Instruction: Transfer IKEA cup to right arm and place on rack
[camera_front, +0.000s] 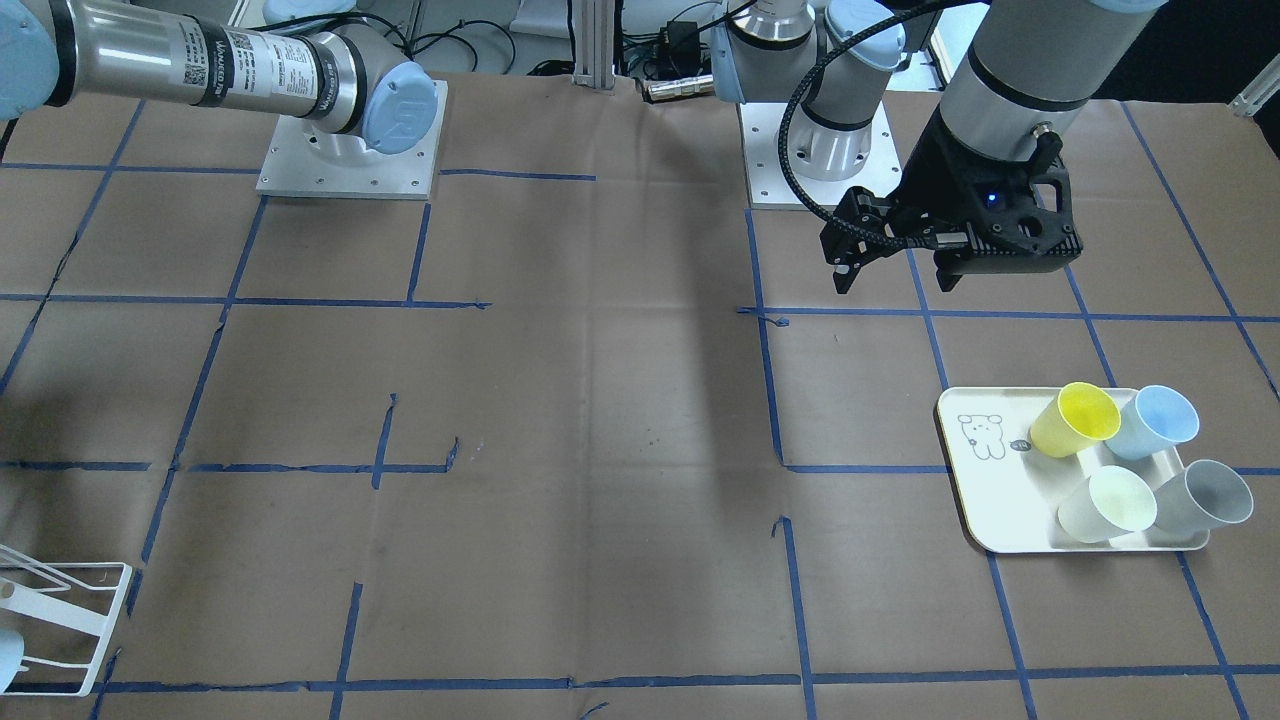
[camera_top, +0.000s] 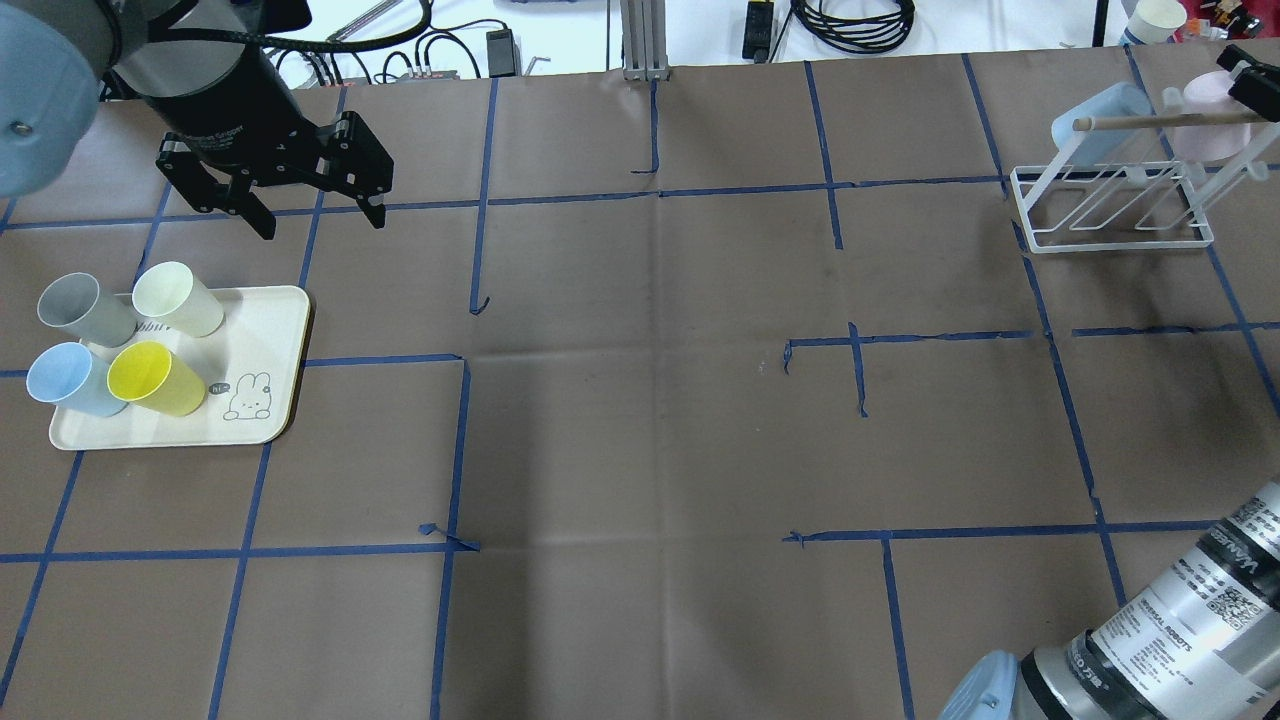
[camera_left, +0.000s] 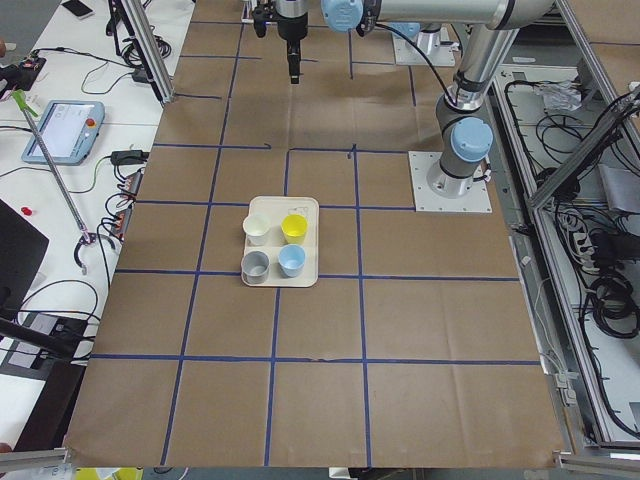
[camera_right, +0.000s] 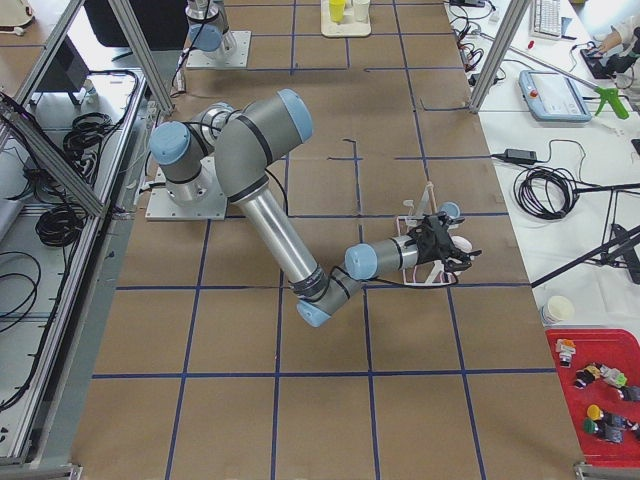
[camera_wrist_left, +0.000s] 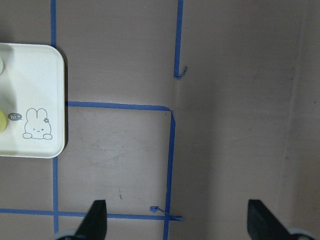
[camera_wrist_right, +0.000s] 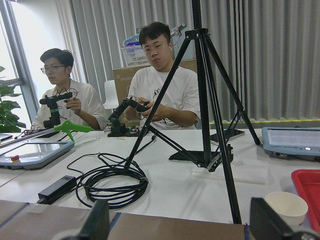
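L end effector (camera_top: 322, 222) open, empty, hovering over worktop (camera_top: 650, 400) just past tray (camera_top: 268, 330). R end effector (camera_wrist_right: 180, 222) open too, empty, at rack (camera_top: 1110, 215) by pink cup (camera_top: 1205, 115). 4 cups (camera_top: 150, 378) upright on tray, packed tight. Risks: L fingers (camera_wrist_left: 96, 220) clip a neighbour cup on descent and tip it; tapered plastic slips at handover; R snags rack when backing out.

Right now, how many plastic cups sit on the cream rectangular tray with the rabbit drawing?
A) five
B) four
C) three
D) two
B: the cream rectangular tray holds a yellow plastic cup, a pale-blue cup, a grey cup and a pale-green cup.
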